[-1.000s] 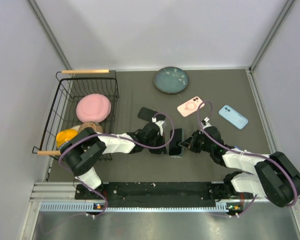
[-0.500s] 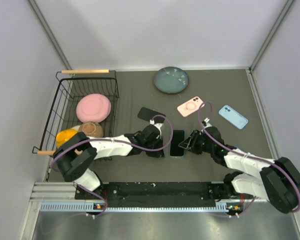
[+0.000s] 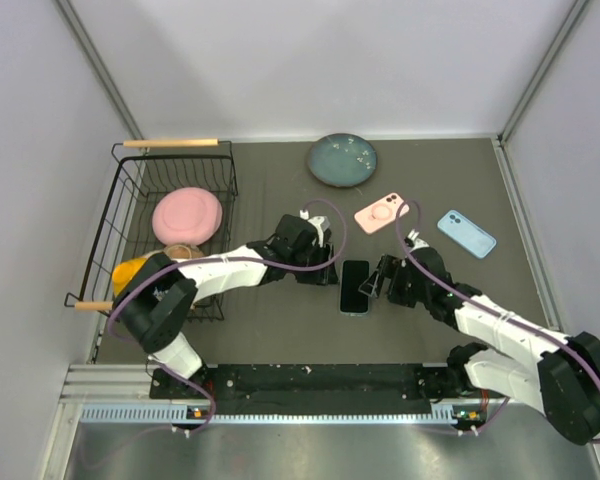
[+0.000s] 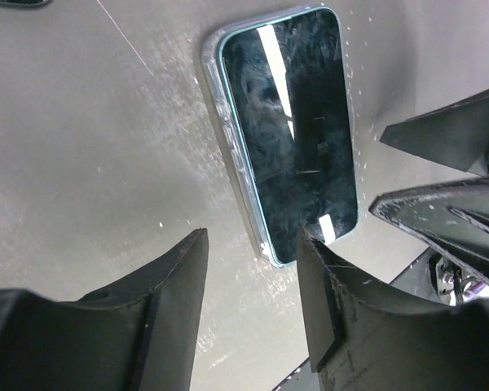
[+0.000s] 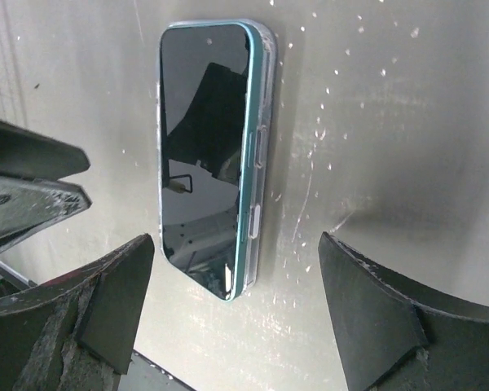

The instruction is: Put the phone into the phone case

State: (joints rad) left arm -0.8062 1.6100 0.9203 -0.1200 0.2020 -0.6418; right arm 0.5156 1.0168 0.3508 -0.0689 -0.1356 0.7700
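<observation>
A dark-screened phone (image 3: 354,286) lies flat on the grey table, only partly seated in a clear phone case whose rim (image 4: 214,90) shows round its teal edge. My left gripper (image 3: 325,272) is just left of it, open, with only bare table between its fingers (image 4: 251,244). From the right, my right gripper (image 3: 377,283) faces the phone and stands wide open (image 5: 236,244). The phone's (image 5: 208,155) near end lies just ahead of that gap, touching neither finger. The case's side (image 5: 266,122) shows its button cut-outs.
A pink phone case (image 3: 382,213) and a blue one (image 3: 467,233) lie behind the right arm. A teal plate (image 3: 342,160) sits at the back. The wire basket (image 3: 130,200) on the left holds a pink bowl (image 3: 188,215) and a yellow object (image 3: 132,270).
Both grippers have opened from shut and drawn back from the phone. The left wrist moved towards the back; the phone stays flat on the table.
</observation>
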